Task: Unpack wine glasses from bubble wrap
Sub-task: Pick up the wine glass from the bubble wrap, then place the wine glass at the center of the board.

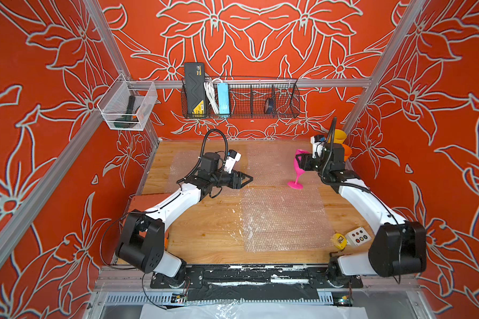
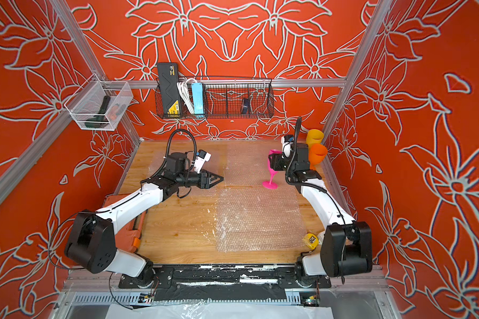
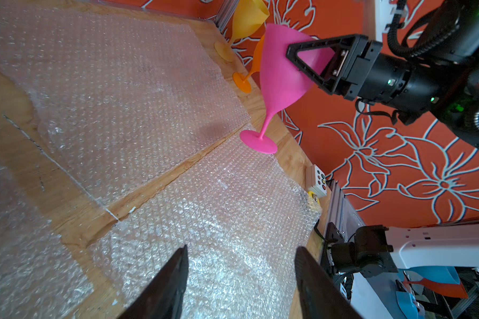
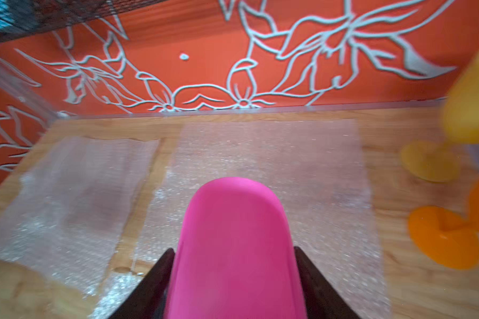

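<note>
On your left, the left arm [image 1: 177, 198] reaches out over the bench [image 1: 205, 237]. The left jaws are spread apart with nothing between them. In the left wrist view they hang above the near sheet [image 3: 219, 221] of bubble wrap.

All three pieces of bubble wrap lie flat and unrolled on the wood. The far-left sheet [image 1: 187, 163] sits partly under that arm's wrist. The far-middle sheet [image 1: 268, 163] is just beside it, with a strip of bare wood between them. The near sheet, seen in a top view [image 1: 282, 221], lies in front of the far-middle one, with a narrow strip of wood between.

Moving right, the pink glass [image 1: 297, 171] is out of its wrap and tilted. Its foot is down by the far edge of the near sheet, but you cannot tell whether it touches. The right jaws are pinching its bowl from both sides, as the right wrist view [image 4: 233, 234] shows.

Furthest right, in the far corner, the orange glass [image 1: 347, 152] and the yellow glass [image 1: 340, 136] stand upright and unwrapped, close together behind the right arm [image 1: 365, 204].
</note>
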Robot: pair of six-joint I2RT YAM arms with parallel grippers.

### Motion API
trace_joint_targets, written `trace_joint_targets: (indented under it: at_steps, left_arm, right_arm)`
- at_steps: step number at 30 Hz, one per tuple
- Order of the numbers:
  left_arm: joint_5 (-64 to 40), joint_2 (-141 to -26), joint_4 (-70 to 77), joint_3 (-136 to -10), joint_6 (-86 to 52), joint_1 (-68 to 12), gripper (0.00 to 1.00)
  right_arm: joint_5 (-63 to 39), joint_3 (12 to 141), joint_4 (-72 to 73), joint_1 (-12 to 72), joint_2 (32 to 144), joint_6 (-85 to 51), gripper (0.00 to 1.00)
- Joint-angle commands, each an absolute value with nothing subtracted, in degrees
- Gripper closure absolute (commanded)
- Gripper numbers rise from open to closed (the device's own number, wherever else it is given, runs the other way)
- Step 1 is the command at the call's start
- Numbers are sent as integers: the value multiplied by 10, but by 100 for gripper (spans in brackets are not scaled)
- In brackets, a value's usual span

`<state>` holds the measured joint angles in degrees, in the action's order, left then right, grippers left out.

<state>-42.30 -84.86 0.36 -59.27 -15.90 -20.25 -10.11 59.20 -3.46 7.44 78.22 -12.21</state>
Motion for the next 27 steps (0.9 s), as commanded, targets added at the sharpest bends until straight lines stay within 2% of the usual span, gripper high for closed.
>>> trace_joint_targets:
  at_steps: [1,5,12,19,27]
  left_arm:
    - [-413,-859,-37,-621,-156,-197,40]
    - [-431,-863,-39,-615,-163,-180,39]
    - [-483,-855,-23,-593,-181,-133,39]
    - [-516,-852,-4,-588,-184,-125,38]
    - [-513,-860,-9,-586,-186,-122,38]
  right_arm:
    - [50,550,4,52,746,-77,38]
    - [136,498,60,30,724,-49,38]
    - [205,435,174,-3,734,-13,38]
    - [208,409,266,-39,773,-2,36]
    - [183,407,292,-73,815,-29,35]
